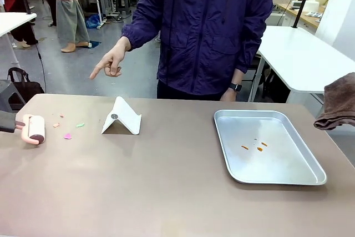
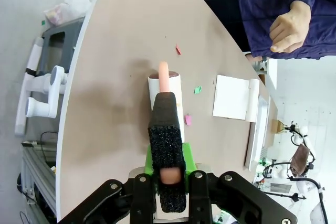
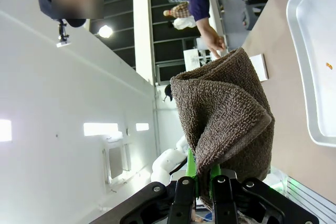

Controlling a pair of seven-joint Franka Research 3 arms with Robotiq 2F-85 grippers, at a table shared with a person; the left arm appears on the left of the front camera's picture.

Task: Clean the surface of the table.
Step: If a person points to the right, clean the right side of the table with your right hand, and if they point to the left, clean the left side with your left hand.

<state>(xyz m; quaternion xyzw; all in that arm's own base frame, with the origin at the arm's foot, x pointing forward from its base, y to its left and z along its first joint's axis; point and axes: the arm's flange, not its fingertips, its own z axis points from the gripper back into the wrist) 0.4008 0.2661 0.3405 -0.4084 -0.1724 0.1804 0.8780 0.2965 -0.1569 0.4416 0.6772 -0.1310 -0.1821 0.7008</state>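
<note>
Now: lint roller (image 1: 34, 129) & towel (image 1: 338, 104) held, scraps (image 1: 67, 136) on bench (image 1: 166, 187).
Left end effector (image 2: 168, 163) clenched on roller handle at bench's left edge; pink/green scraps just beside roller. Right end effector (image 3: 202, 177) grips brown towel above bench's right edge. Person's hand (image 1: 111, 62) points down twd left side. Tray (image 1: 277, 162) w/ orange bits on right.
</note>
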